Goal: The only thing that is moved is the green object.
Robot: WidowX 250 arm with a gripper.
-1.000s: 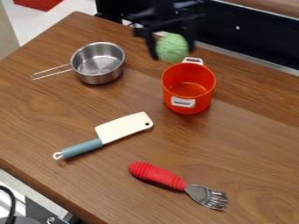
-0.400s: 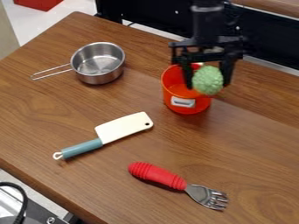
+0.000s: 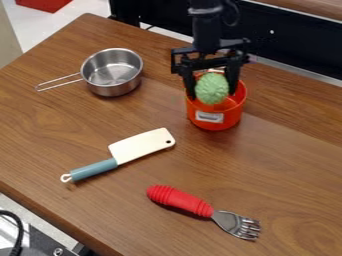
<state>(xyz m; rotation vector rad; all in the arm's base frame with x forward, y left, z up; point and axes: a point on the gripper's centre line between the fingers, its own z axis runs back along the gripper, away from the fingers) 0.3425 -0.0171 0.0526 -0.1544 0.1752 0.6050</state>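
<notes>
Shifted leftward in the view, the green object (image 3: 212, 88) now hangs at the mouth of the orange-red pot (image 3: 231, 119), clamped between the fingers of the gripper (image 3: 212, 96), so lowering it inside looks like the likely next step.

A wood-grained table (image 3: 53, 130) is seen over a pale floor (image 3: 87, 9). At far left, a red object (image 3: 43, 4) is partly shown; the far right is lined by a black panel (image 3: 294, 42).

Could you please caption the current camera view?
Gripper holding a green ball at the red pot's mouth, beside a steel saucepan.
</notes>
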